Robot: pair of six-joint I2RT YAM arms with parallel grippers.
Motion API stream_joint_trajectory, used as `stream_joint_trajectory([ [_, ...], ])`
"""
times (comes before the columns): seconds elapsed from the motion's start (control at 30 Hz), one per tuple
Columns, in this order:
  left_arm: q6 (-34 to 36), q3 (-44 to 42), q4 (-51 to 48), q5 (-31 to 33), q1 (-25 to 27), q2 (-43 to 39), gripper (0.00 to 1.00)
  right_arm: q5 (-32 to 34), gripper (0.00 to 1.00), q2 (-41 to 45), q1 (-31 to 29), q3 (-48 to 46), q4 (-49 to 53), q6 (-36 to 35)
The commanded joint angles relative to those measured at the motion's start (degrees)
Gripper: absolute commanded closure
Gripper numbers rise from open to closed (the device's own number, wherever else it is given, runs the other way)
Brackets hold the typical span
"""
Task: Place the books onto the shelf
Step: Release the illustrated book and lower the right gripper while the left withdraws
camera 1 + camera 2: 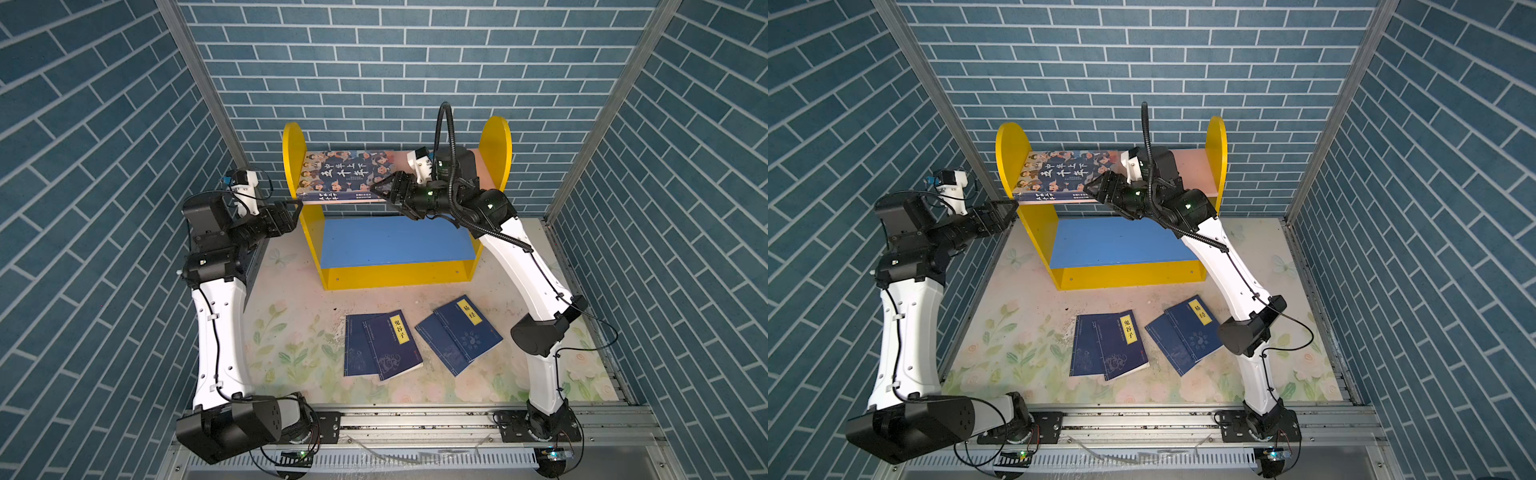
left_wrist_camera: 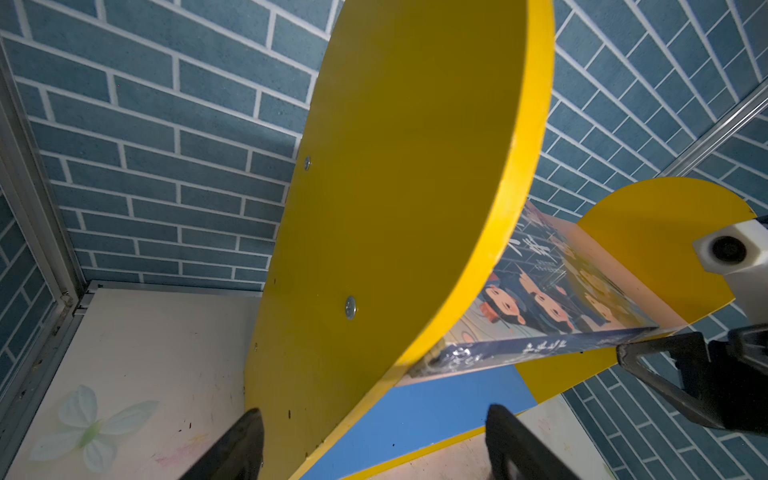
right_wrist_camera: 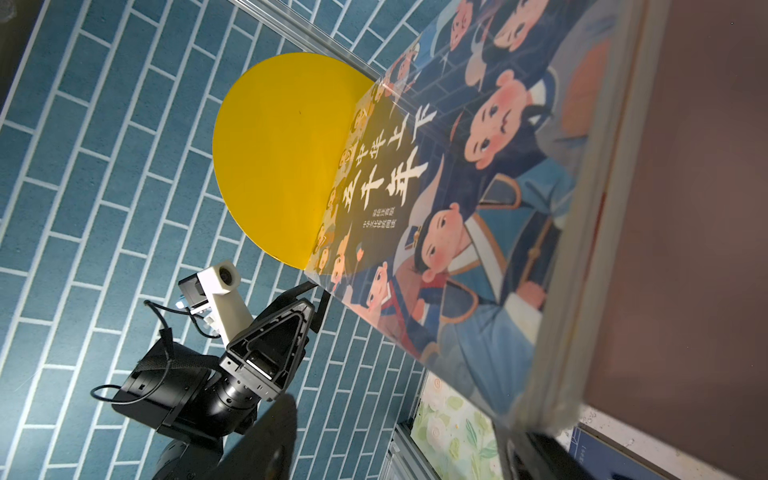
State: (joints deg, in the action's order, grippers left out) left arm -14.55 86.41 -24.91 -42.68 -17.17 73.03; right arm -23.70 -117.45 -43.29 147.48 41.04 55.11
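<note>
The thick book [image 1: 347, 174] with cartoon faces lies flat on the left part of the shelf's pink upper board [image 1: 1192, 166], its side against the yellow side panel [image 1: 293, 149]. My right gripper [image 1: 380, 191] is at the book's front right corner. In the right wrist view its jaws [image 3: 399, 424] stand partly open at the book's edge. My left gripper [image 1: 297, 205] hovers open at the left panel's front edge, and that panel [image 2: 395, 187] fills the left wrist view. Thin navy books lie on the floor mat in two overlapping pairs [image 1: 392, 345] [image 1: 465, 332].
The blue lower board [image 1: 395, 241] of the shelf is bare. Blue brick-pattern walls enclose the cell on three sides, with metal posts at the back corners. The floral mat [image 1: 291, 332] lies in front of the shelf.
</note>
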Motion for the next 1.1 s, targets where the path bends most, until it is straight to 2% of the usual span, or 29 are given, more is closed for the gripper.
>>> stream_joint_trajectory([
  [0.0, -0.03, -0.61, 1.57, -0.19, 0.21, 0.25, 0.15, -0.82, 0.25, -0.68, 0.7, 1.23, -2.63, 0.8],
  [0.5, -0.93, -0.54, 2.67, 0.22, 0.21, 1.45, 0.15, -2.22, 0.25, -1.23, 1.3, 1.25, -3.84, 2.27],
  [0.77, 1.81, 0.23, 0.68, 0.12, 0.21, 0.32, 0.16, -3.0, 0.25, 0.52, 0.53, 0.7, -2.2, 1.97],
  [0.93, 7.65, 7.21, -8.81, -3.42, -1.38, -1.38, 0.14, -2.6, 0.22, 4.33, -1.1, 0.35, 4.32, -2.72],
  [1.07, 14.49, 15.97, -27.21, -10.67, -2.29, -1.89, 0.13, -0.44, 0.19, 11.79, -3.66, -6.95, 12.58, -11.07],
])
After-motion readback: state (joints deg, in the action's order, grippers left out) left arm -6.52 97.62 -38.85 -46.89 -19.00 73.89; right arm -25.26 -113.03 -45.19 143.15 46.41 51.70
